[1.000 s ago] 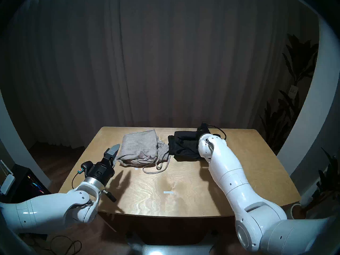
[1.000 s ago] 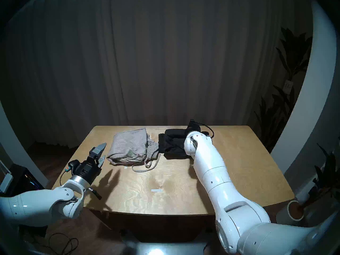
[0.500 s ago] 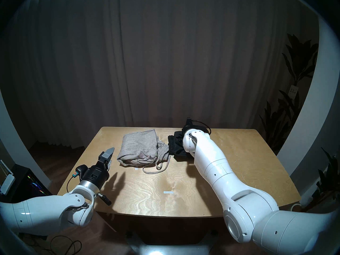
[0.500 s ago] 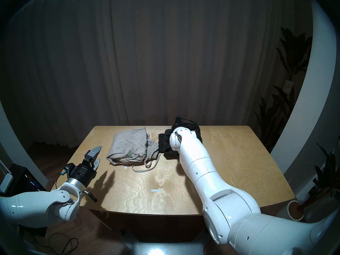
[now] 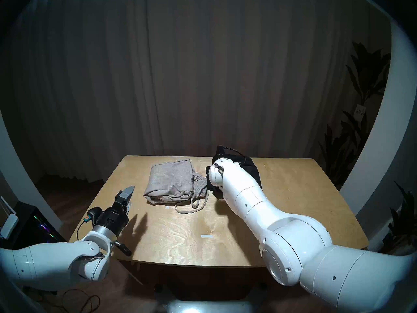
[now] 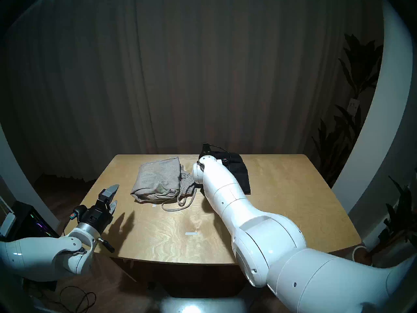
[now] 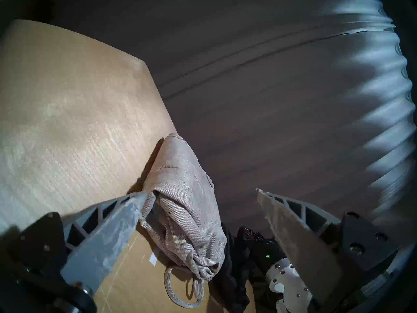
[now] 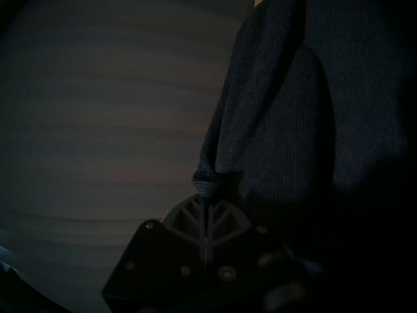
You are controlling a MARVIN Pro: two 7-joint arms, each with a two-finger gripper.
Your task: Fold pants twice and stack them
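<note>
Dim room, dark pleated curtain [image 5: 203, 68] behind a pale plywood table [image 5: 225, 238]; potted plant [image 5: 361, 125] off the far right corner, a lit computer case [image 5: 38, 226] on the floor at near left.

Grey pants [image 5: 171, 181] lie folded in a thick bundle on the far left-centre of the table, gathered waistband bunched at the bundle's right side. Pale drawstring [image 5: 191, 207] trails in loops onto the wood toward the near edge. A small white tape mark [image 5: 206, 236] sits nearer, centre of the table, well apart from the cloth.

Black pants [image 5: 252, 170] just right of the grey bundle, largely hidden behind the right arm [image 5: 248, 197], which reaches across from near right. Part of the fabric looks raised off the table at the far side.

Right gripper [image 8: 206, 199]: fingers pressed together, clamped on a bunched corner of the black pants; the cloth hangs taut from the tips in the wrist view.

Left gripper [image 5: 128, 198]: jaws spread apart, nothing between them, hovering over the near left part of the table, tips pointing toward the grey bundle, not touching it. Its shadow falls on the wood beside it.
</note>
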